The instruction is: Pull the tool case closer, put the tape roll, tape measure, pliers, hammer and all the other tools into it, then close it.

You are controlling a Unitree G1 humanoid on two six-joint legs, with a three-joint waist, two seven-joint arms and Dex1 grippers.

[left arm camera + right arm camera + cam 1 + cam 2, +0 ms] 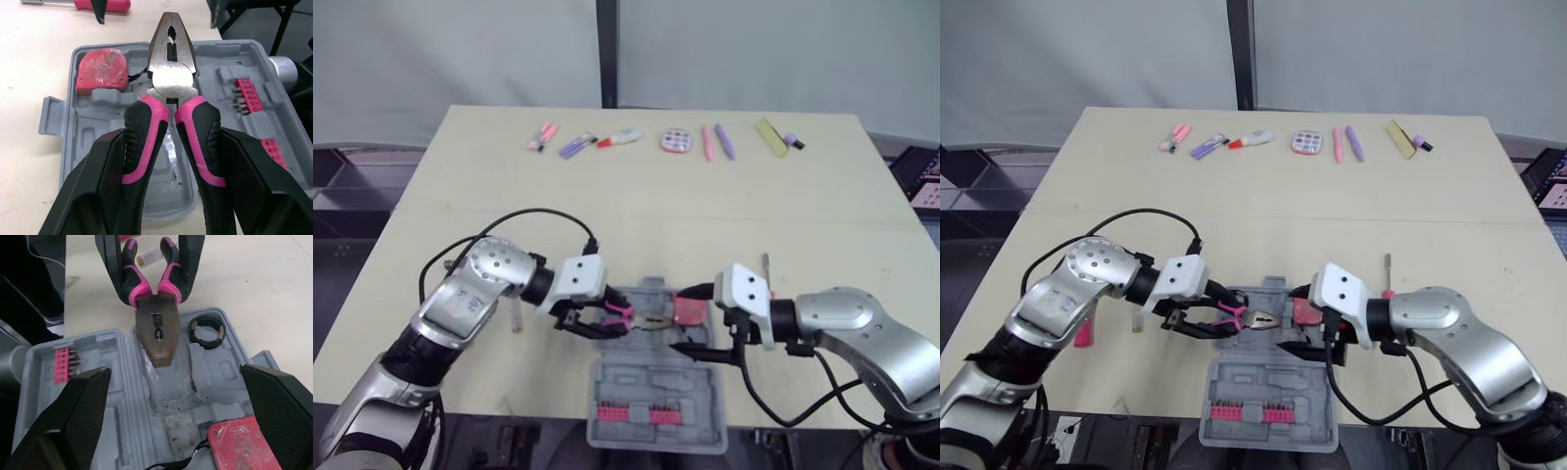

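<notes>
Presently the left gripper is clenched on the pliers, fingers squeezing both pink-and-black handles. The steel nose points out over the open tool case, above its middle recess; we cannot tell whether it touches. The right gripper is released, its fingers spread wide over the same half, facing the left one. We note the red tape measure and the black tape roll lying in their pockets. The case sits at the near edge of the table. A pink-handled screwdriver lies on the table to the right of the case.
</notes>
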